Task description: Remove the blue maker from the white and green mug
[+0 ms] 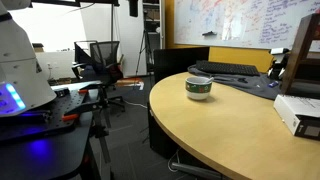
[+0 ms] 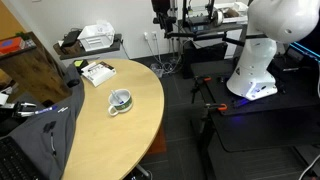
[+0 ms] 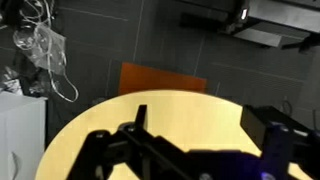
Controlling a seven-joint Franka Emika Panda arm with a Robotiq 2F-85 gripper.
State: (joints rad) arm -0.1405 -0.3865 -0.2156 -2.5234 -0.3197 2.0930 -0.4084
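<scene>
Nothing can be read with certainty; the whiteboard in an exterior view carries coloured handwriting, too small and blurred to make out; the white box on the bench shows dark print, illegible; the green band of the white and green mug is too small to tell.

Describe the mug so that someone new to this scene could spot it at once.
Start at the big rounded light-wood table in front of the whiteboard. The mug stands by itself on the bare wood toward the curved edge, well apart from the white box. It is the only cup on the table: short, white, with a dark green band.
</scene>
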